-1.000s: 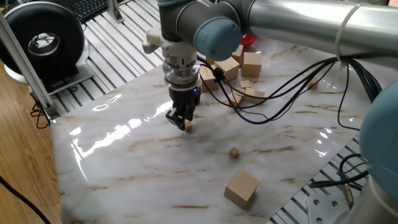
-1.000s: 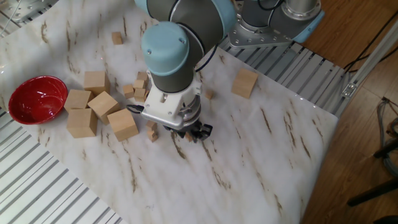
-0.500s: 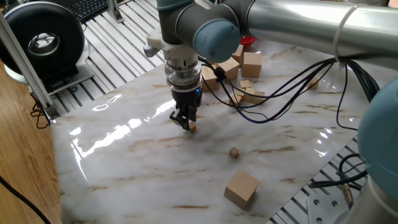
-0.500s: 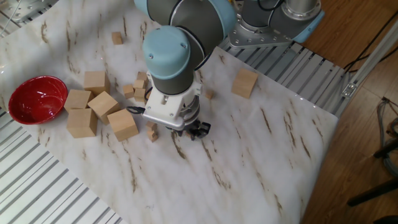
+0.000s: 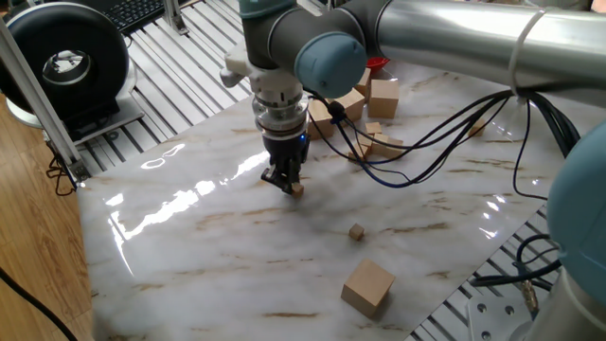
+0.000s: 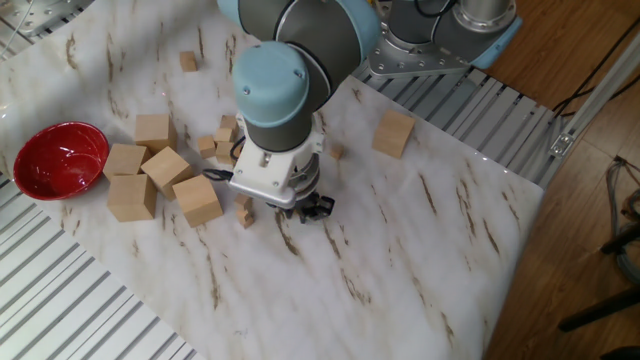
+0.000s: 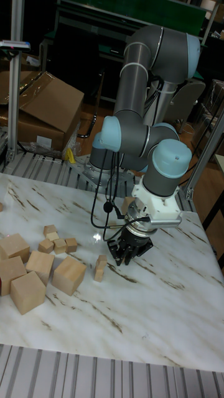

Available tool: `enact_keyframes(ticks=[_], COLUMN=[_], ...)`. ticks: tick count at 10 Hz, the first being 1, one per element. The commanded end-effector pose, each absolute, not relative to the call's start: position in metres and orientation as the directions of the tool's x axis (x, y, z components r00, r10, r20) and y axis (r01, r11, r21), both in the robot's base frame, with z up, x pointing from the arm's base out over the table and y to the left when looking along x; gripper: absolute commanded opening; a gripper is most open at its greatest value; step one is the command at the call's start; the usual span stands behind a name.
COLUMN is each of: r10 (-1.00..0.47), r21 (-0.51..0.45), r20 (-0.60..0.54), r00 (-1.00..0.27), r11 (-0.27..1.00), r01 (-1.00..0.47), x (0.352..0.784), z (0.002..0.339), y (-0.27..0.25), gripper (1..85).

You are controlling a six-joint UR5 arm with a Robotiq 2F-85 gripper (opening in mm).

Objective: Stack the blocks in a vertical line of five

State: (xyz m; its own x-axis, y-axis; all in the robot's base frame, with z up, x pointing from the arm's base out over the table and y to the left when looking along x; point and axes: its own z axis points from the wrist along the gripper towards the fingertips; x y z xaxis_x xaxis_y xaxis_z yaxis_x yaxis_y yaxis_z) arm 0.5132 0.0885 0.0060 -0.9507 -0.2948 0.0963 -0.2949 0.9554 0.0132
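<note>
Step in hand: gripper (image 5: 287, 183) is sitting low over the marble table (image 5: 218, 246), fingers closing around one tiny block (image 5: 296, 190); likely a pick for the stack.
Jaws: nearly together on that block; whether they are pinching it I cannot tell.
Doing it well: in my judgement, centring the cube between the fingers before lifting, lifting straight up, and keeping it square so it is sitting flat on the next block.
Other small blocks: a loose one (image 5: 356, 232) is lying at about 4 o'clock from the gripper in one fixed view; a cluster (image 7: 57, 242) is resting at 9 o'clock in the tall view, with a pair (image 7: 99, 266) just beside the fingers.
Stack progress: no five-high column is showing yet.
Surface: glossy, glare streaks, probably slippery under a nudged cube.
Room: large cubes (image 6: 150, 178) and a red bowl (image 6: 58, 160) are crowding the table's far side; a cardboard box (image 7: 43, 107) is lying on the floor behind.
</note>
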Motion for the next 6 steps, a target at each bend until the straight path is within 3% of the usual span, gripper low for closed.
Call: enact_keyframes(ticks=[1, 6], r10=[-0.256, -0.261], r21=[0.024, -0.05], r20=[0.093, 0.104], r00=[-0.962, -0.96], r11=[0.967, 0.962], r01=[-0.255, -0.267], x=[0.514, 0.537], z=[0.014, 0.045], y=[0.091, 0.069], gripper=[24.3, 24.3])
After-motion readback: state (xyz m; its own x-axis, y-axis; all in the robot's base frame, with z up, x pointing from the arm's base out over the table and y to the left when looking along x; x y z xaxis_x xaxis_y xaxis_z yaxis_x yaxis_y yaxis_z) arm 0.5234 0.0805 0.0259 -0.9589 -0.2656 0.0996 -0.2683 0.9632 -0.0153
